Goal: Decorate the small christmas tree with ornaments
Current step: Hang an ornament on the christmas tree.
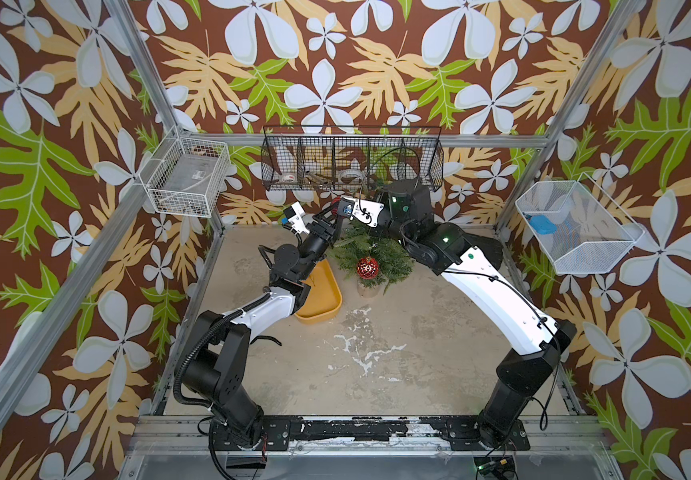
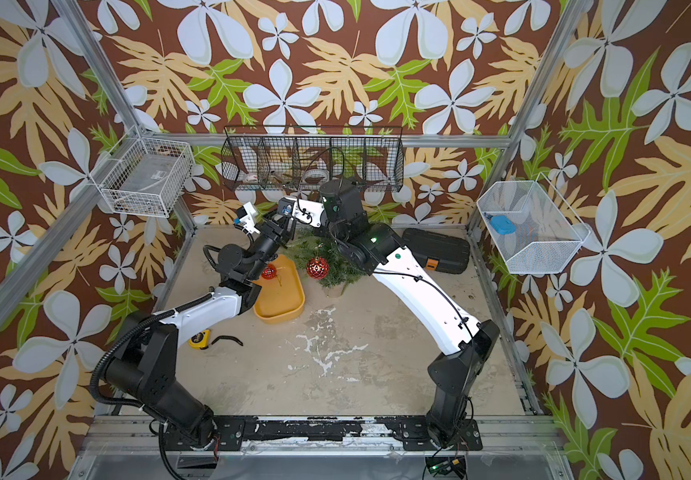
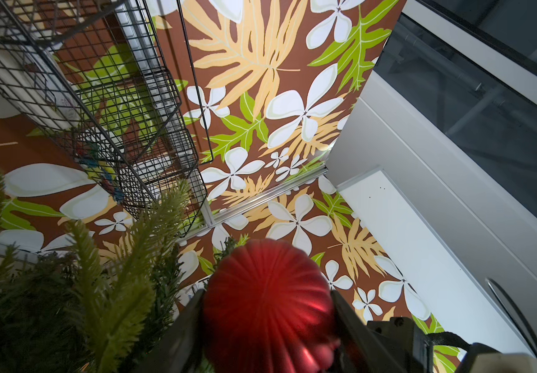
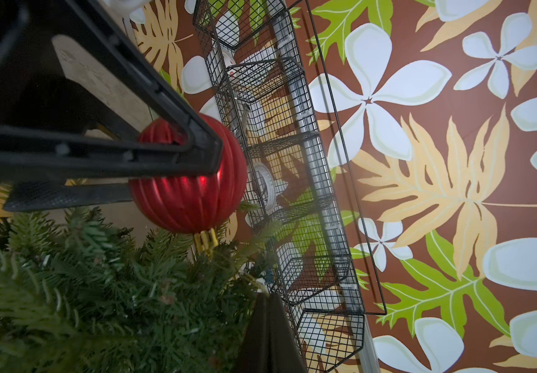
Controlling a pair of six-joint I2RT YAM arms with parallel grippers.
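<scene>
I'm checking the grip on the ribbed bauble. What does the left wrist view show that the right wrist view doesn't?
Only the left wrist view: the look along the left gripper, a finger on each side of the ribbed red bauble, and a white panel past the wallpaper. Only the right wrist view: the bauble's gold cap, among the needles, and the shut right gripper. Both: the bauble, the small christmas tree beside it, the black wire basket.
</scene>
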